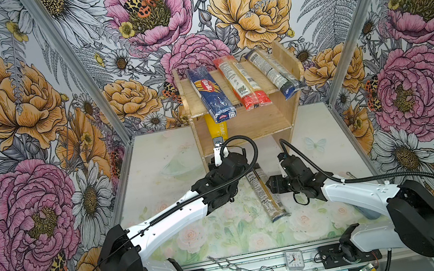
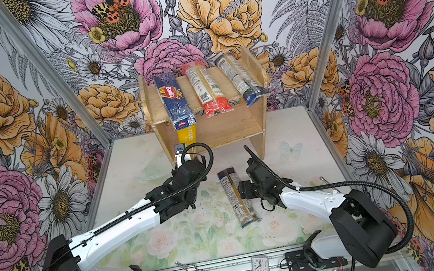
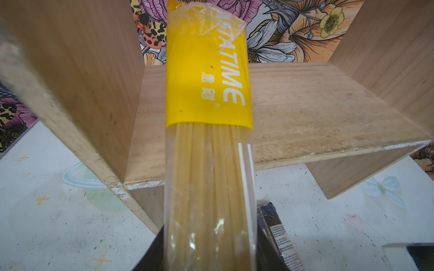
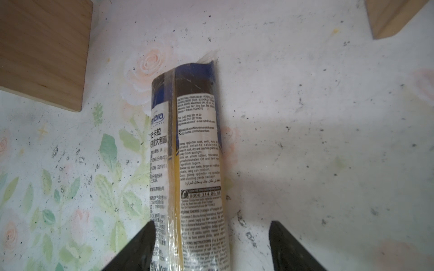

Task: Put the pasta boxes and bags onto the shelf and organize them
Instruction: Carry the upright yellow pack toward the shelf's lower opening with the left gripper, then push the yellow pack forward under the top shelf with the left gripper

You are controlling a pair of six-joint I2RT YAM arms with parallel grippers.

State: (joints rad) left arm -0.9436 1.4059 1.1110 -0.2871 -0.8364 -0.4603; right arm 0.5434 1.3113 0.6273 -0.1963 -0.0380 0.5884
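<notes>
Left claw (image 1: 217,146) pinches the yellow pack (image 3: 207,82), partway onto the shelf (image 1: 267,121)'s lower board. Right claw (image 4: 215,246), spread, straddles the dark-ended pack (image 4: 195,140) before the shelf, seemingly ready to close.

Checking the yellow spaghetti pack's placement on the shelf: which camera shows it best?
The left wrist view: the yellow spaghetti pack fills its middle, far end over the shelf's lower board, near end in the left gripper. Both top views show only a yellow patch below the upper board. The right wrist view misses it.
</notes>
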